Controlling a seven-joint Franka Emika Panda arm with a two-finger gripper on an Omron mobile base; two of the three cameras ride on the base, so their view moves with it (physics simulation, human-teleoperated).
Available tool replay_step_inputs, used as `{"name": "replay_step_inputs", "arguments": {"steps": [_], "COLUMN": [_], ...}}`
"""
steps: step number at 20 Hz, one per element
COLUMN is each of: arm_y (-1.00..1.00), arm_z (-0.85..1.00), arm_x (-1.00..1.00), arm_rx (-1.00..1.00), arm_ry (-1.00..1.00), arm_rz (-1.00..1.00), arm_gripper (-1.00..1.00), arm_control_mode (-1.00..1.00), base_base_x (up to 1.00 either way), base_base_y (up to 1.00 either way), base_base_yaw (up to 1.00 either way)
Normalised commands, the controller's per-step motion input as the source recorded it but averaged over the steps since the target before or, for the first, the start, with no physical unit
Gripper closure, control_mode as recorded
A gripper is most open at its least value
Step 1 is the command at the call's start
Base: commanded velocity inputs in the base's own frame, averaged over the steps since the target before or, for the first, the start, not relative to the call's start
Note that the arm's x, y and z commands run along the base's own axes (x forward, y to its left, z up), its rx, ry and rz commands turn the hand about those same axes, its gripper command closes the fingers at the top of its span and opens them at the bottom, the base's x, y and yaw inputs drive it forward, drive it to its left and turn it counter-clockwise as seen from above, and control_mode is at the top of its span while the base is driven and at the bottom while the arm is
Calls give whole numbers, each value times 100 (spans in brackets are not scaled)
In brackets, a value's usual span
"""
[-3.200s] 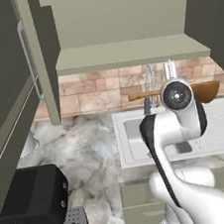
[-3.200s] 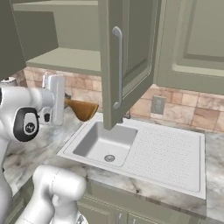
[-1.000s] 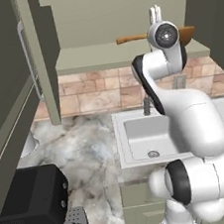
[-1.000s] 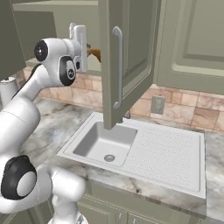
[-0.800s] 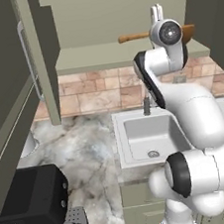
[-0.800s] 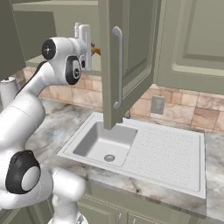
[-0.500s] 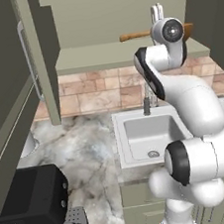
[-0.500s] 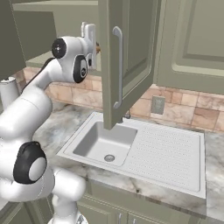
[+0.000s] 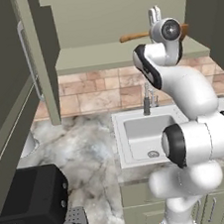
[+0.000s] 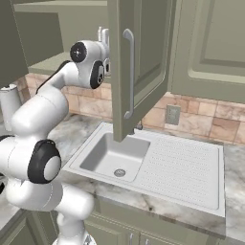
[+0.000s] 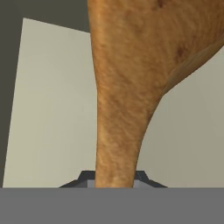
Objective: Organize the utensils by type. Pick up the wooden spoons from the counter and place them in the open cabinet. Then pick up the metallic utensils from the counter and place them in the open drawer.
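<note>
- The gripper (image 11: 114, 177) is clenched on a wooden spoon (image 11: 131, 78); in the hand view the orange-brown, grainy handle rises from between the dark finger tips and widens toward 1 o'clock into the rounded bowl.
- In the left base view the wooden spoon (image 9: 133, 36) lies roughly level above the shelf of the open cabinet (image 9: 102, 58), its thin tapering handle pointing to 9 o'clock from the white, rounded wrist; whether it touches the shelf cannot be told.
- The cabinet is plain grey-green with a flat, smooth inner shelf; its panelled door (image 10: 136, 67) stands open with a slim curved silver handle, seen in the right base view.
- Below, a white sink (image 10: 158, 165) with a ribbed drainboard is set in the grey-white marbled counter (image 9: 83, 147), backed by brown tiles.
- A black box-shaped object (image 9: 33, 199) sits at 7 o'clock in the left base view.
</note>
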Motion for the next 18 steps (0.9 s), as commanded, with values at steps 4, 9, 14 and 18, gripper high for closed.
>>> {"name": "replay_step_inputs", "arguments": {"steps": [4, 9, 14, 18], "arm_y": [-8, -10, -21, -27], "arm_z": [-5, -7, -26, -36], "arm_x": [36, 37, 39, 36], "arm_rx": [0, 0, 0, 1], "arm_ry": [6, 2, 0, 0], "arm_rz": [0, 0, 0, 0], "arm_gripper": [100, 100, 100, 100], "arm_control_mode": [-100, -100, -100, -100], "base_base_x": [0, 0, 0, 0], "base_base_y": [0, 0, 0, 0], "base_base_yaw": [0, 0, 0, 0]}}
